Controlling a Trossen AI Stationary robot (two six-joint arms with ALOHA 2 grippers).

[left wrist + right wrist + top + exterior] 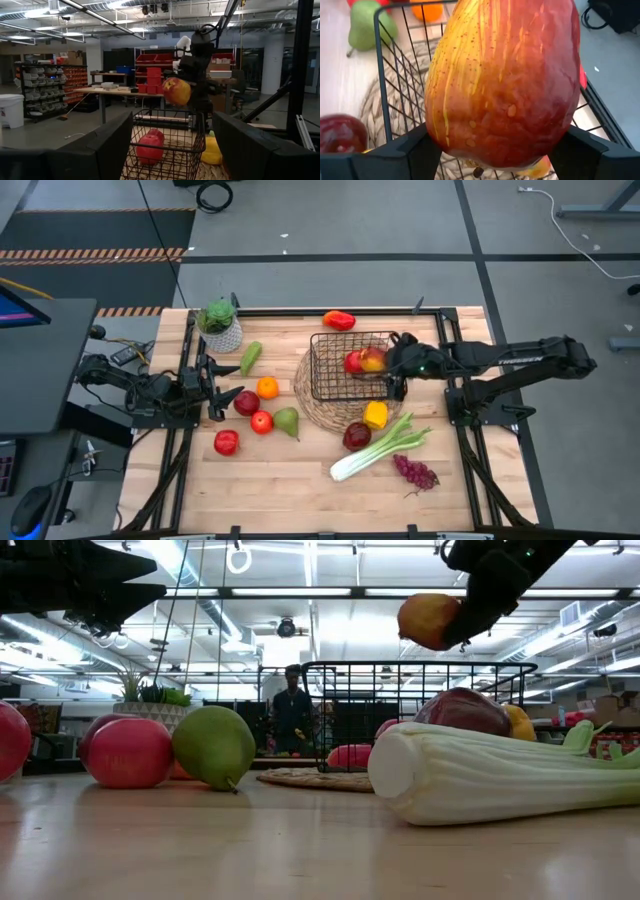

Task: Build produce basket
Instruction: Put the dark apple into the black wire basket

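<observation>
The rectangular black wire-mesh basket (345, 370) is standing on the round woven straw mat (320, 408) in the middle of the wooden table (290, 480). A red fruit (353, 362) is lying inside the basket. Above the basket's right side, the right gripper (388, 361) is holding a red-and-yellow fruit with small brown speckles (505, 85) between its two dark fingers; in the low view this fruit (428, 620) is hanging clearly higher than the basket's rim.

In front of the basket, a yellow pepper (375, 415) and a dark red apple (356, 436) are lying at the mat's edge, with the long pale-green celery (378, 450) and purple grapes (415, 472) farther out. Behind the basket, a red pepper (339, 320) is lying. To the basket's left, an orange (267, 388), a green pear (287, 421) and three red apples (246, 403) are resting, near the left gripper (222, 386), whose fingers are standing partly apart and holding nothing.

I cannot read any label or writing on these things.
</observation>
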